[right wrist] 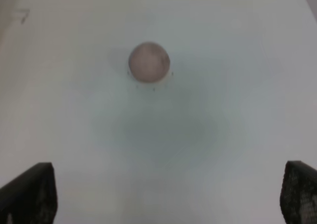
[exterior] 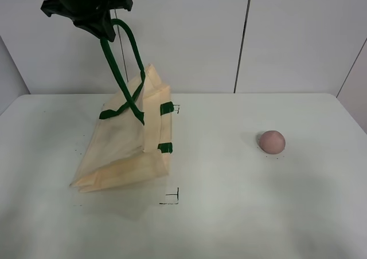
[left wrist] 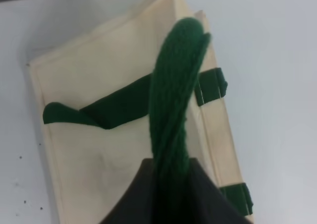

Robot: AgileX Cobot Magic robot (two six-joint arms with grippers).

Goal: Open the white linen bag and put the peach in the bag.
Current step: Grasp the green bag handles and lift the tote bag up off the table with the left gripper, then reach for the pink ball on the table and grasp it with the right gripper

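The white linen bag (exterior: 126, 144) stands on the left of the table, pulled up by one dark green strap handle (exterior: 117, 70). My left gripper (exterior: 102, 28) is high at the top left, shut on that handle. In the left wrist view the handle (left wrist: 173, 100) runs from the gripper (left wrist: 171, 179) down to the bag (left wrist: 99, 154). The peach (exterior: 272, 141), round and dusty pink, lies on the table at the right. The right wrist view shows the peach (right wrist: 149, 61) well beyond my right gripper (right wrist: 168, 194), which is open wide and empty, only its fingertips (right wrist: 29, 192) showing.
The white table (exterior: 229, 213) carries small black corner marks (exterior: 172, 197) near the bag. A white panelled wall (exterior: 287, 35) stands behind the table.
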